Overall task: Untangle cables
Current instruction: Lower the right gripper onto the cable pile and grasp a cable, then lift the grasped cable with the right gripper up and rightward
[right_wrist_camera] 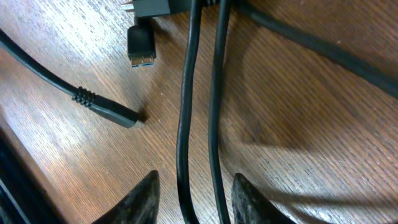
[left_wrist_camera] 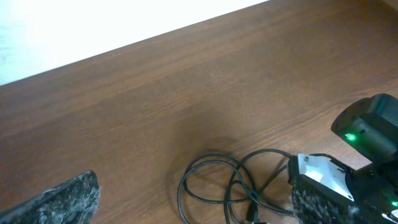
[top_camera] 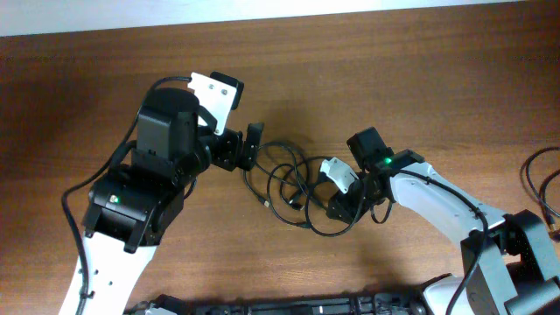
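1. The cables (top_camera: 289, 185) lie in a loose tangle of black loops on the wooden table (top_camera: 420, 96), in the middle between the two arms.
2. The left gripper (left_wrist_camera: 196, 200) hangs over the left edge of the tangle. Its fingers (left_wrist_camera: 68, 199) are spread wide and hold nothing.
3. In the left wrist view, the loops lie on the wood between and just ahead of those fingers.
4. The right gripper (right_wrist_camera: 196, 199) is down at the lower right side of the tangle, close to the table top.
5. Its fingertips (right_wrist_camera: 144, 198) stand apart. Two cable strands (right_wrist_camera: 186, 124) run side by side through the gap, and a slim space shows on each side, so nothing is clamped.
6. A blue-tipped plug (right_wrist_camera: 142, 48) lies flat on the wood just left of those strands.
7. A second plug (right_wrist_camera: 115, 113), on a ribbed collar, lies nearby and lower left of the first, apart from it.
8. Another black cord (top_camera: 538, 179) loops at the far right edge of the table, well apart from the tangle.
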Controlling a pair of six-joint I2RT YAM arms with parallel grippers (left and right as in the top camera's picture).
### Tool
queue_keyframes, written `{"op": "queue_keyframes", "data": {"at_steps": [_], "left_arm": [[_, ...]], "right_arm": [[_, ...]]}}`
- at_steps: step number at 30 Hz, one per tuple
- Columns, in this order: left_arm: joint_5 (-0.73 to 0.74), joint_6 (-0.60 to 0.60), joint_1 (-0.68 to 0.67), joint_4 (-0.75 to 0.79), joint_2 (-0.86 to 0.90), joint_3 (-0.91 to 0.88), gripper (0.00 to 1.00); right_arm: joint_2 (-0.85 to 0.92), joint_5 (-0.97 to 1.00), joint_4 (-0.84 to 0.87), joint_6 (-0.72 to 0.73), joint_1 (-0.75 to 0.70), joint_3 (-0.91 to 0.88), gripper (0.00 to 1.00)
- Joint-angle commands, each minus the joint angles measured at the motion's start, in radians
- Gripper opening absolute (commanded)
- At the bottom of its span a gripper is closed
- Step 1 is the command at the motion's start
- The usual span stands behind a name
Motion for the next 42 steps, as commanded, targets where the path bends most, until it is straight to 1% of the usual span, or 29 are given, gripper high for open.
{"op": "queue_keyframes", "data": {"at_steps": [1,3,5,6,7,9,11,12,13,14,15,19,22,31,33,34,37,42], "left_arm": [[-0.008,-0.010,0.006,0.000,0.000,0.016,0.99],[-0.008,-0.010,0.006,0.000,0.000,0.016,0.99],[-0.008,-0.010,0.006,0.000,0.000,0.016,0.99],[-0.008,-0.010,0.006,0.000,0.000,0.016,0.99],[-0.008,-0.010,0.006,0.000,0.000,0.016,0.99],[-0.008,-0.010,0.006,0.000,0.000,0.016,0.99],[-0.008,-0.010,0.006,0.000,0.000,0.016,0.99],[-0.008,-0.010,0.006,0.000,0.000,0.016,0.99],[-0.008,-0.010,0.006,0.000,0.000,0.016,0.99],[-0.008,-0.010,0.006,0.000,0.000,0.016,0.99],[-0.008,-0.010,0.006,0.000,0.000,0.016,0.99],[-0.008,-0.010,0.006,0.000,0.000,0.016,0.99],[-0.008,-0.010,0.006,0.000,0.000,0.016,0.99],[-0.008,-0.010,0.006,0.000,0.000,0.016,0.99],[-0.008,-0.010,0.006,0.000,0.000,0.016,0.99],[-0.008,-0.010,0.006,0.000,0.000,0.016,0.99],[-0.008,-0.010,0.006,0.000,0.000,0.016,0.99],[-0.008,-0.010,0.006,0.000,0.000,0.016,0.99]], "right_arm": [[0.003,0.004,-0.005,-0.005,0.005,-0.015,0.41],[0.003,0.004,-0.005,-0.005,0.005,-0.015,0.37],[0.003,0.003,-0.008,-0.005,0.005,-0.017,0.38],[0.003,0.003,-0.013,-0.004,0.006,-0.020,0.45],[0.003,0.003,-0.016,-0.013,0.014,-0.027,0.49],[0.003,0.008,-0.010,-0.027,0.031,-0.040,0.48],[0.003,0.009,-0.006,-0.027,0.046,-0.044,0.39],[0.003,0.011,0.000,-0.027,0.050,-0.044,0.32],[0.003,0.012,0.008,-0.027,0.050,-0.043,0.21],[0.003,0.012,0.020,-0.026,0.050,-0.043,0.14],[0.002,0.012,0.031,-0.026,0.050,-0.042,0.04],[0.001,0.013,0.035,-0.006,0.048,0.000,0.04],[-0.004,0.015,0.002,0.008,0.048,0.057,0.04],[-0.034,0.020,-0.299,0.034,0.047,0.426,0.04],[-0.034,0.050,-0.357,0.040,0.045,0.500,0.04],[-0.034,0.105,-0.393,0.077,0.042,0.553,0.04],[-0.034,0.177,-0.452,0.130,0.026,0.642,0.04],[-0.034,0.187,-0.521,0.230,-0.040,0.812,0.04]]}}
